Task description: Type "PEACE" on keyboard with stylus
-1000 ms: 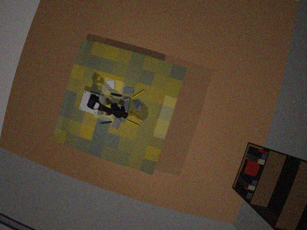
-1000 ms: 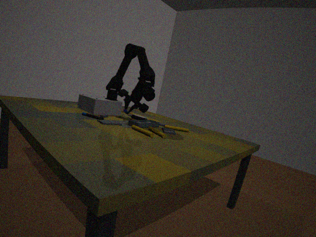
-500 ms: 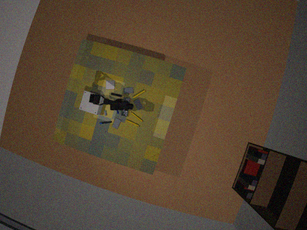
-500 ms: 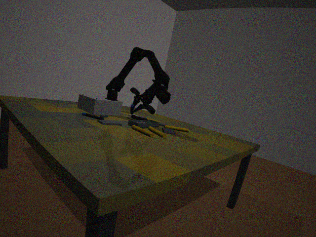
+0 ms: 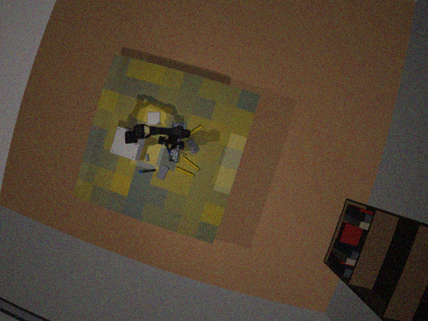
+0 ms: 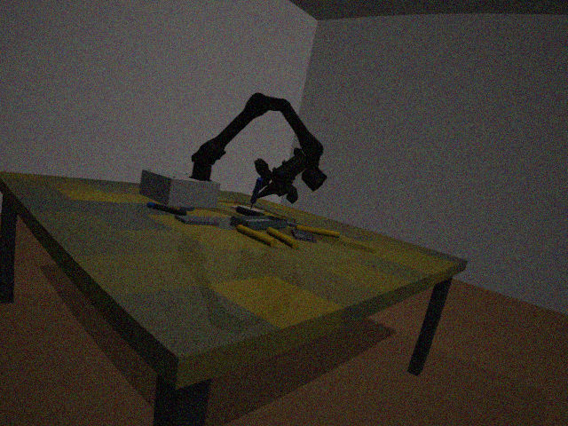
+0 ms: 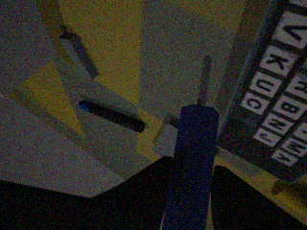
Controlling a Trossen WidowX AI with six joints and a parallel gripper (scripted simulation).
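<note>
My gripper (image 5: 170, 146) (image 6: 260, 189) (image 7: 191, 171) is shut on the blue stylus (image 6: 256, 187) (image 7: 196, 139). The stylus's thin grey tip points down and away from the fingers. In the exterior view the tip is above the desk, behind the keyboard (image 5: 174, 155) (image 6: 260, 224) (image 7: 233, 136). In the wrist view the keyboard lies at the right, with the tip to the left of its edge. Keys such as C, U, K, V, J, N, B, A and M show there. The P and E keys are not in the wrist view. The arm hides part of the keyboard from the top view.
A blue-ended dark pen (image 5: 148, 170) (image 6: 166, 209) (image 7: 115, 117) lies near the pale base box (image 5: 120, 145) (image 6: 193, 193). Yellow sticks (image 5: 190, 162) (image 6: 317, 230) and flat grey blocks (image 5: 162, 172) (image 6: 303, 235) lie around the keyboard. A white square (image 5: 154, 118) lies behind the arm.
</note>
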